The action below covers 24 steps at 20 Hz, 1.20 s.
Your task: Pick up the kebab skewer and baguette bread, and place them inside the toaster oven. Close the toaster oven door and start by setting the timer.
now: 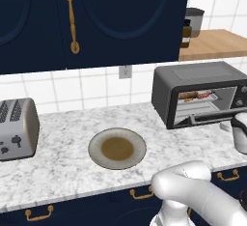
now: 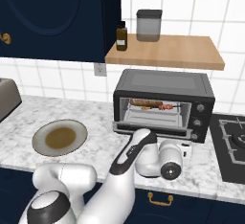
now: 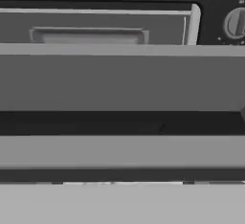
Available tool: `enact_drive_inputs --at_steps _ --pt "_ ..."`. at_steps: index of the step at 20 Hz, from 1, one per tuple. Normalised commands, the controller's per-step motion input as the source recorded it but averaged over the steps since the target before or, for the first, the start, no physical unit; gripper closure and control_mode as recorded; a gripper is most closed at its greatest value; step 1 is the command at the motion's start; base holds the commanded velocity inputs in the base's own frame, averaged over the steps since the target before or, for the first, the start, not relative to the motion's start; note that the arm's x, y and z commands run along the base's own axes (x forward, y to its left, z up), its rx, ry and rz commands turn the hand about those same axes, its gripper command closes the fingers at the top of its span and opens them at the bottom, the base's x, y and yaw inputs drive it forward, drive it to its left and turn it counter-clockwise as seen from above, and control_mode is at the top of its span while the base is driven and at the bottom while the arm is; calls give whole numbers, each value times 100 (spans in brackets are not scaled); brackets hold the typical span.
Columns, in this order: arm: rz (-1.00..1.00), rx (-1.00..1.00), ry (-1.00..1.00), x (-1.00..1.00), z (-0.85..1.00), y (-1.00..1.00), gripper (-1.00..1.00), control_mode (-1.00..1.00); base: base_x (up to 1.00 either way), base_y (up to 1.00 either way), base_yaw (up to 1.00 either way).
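The dark grey toaster oven stands on the counter with its door dropped open, nearly flat. On its wire rack lie the baguette bread and, just right of it, the kebab skewer; both also show inside the oven as bread and skewer. My gripper hangs low in front of the door's front edge, open and holding nothing. Close ahead in the hand view are the door, its bar handle and a side knob.
A brown-centred plate lies mid-counter and a silver two-slot toaster stands far left. A wooden shelf with a bottle and canister hangs above the oven. A stove top lies to the right.
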Motion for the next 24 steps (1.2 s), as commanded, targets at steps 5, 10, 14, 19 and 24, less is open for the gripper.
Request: enact_drive_inputs --at_steps 5,10,14,19,24 --pt "0 0 0 50 11 13 -100 -100 0 0 0" --pt "0 0 -1 40 12 7 -100 -100 0 0 0" --pt "0 0 -3 36 16 6 -100 -100 0 0 0" --pt "0 0 -11 33 22 2 -100 -100 0 0 0" --pt "0 0 -11 27 13 0 -100 -100 0 0 0"
